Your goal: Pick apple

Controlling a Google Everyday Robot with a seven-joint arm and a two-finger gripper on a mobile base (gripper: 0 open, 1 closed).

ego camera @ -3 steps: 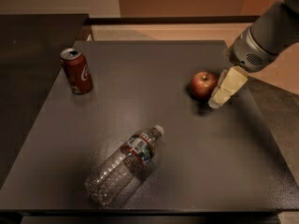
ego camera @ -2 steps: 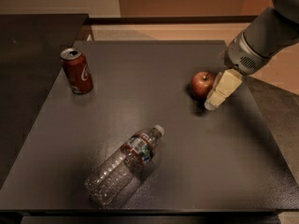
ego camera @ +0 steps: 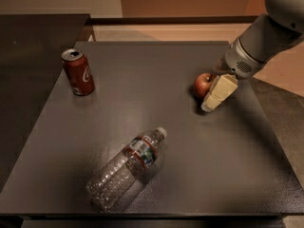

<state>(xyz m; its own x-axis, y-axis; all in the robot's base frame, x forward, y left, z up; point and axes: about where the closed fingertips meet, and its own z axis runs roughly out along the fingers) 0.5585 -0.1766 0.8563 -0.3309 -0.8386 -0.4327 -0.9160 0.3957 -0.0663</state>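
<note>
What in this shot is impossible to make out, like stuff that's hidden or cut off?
All in the camera view:
1. The right side of the apple is hidden by the pincer, which sits low over the right part of the table, against the apple.
2. Whether the pincer grips the apple: where they meet is hidden.
3. The arm is cut off by the top and right edges.
4. The print on the bottle label is too small to read.

One camera, high over the near edge of the bench (ego camera: 190, 175), looks steeply down and away — close in, tool (ego camera: 209, 99) at far right
</note>
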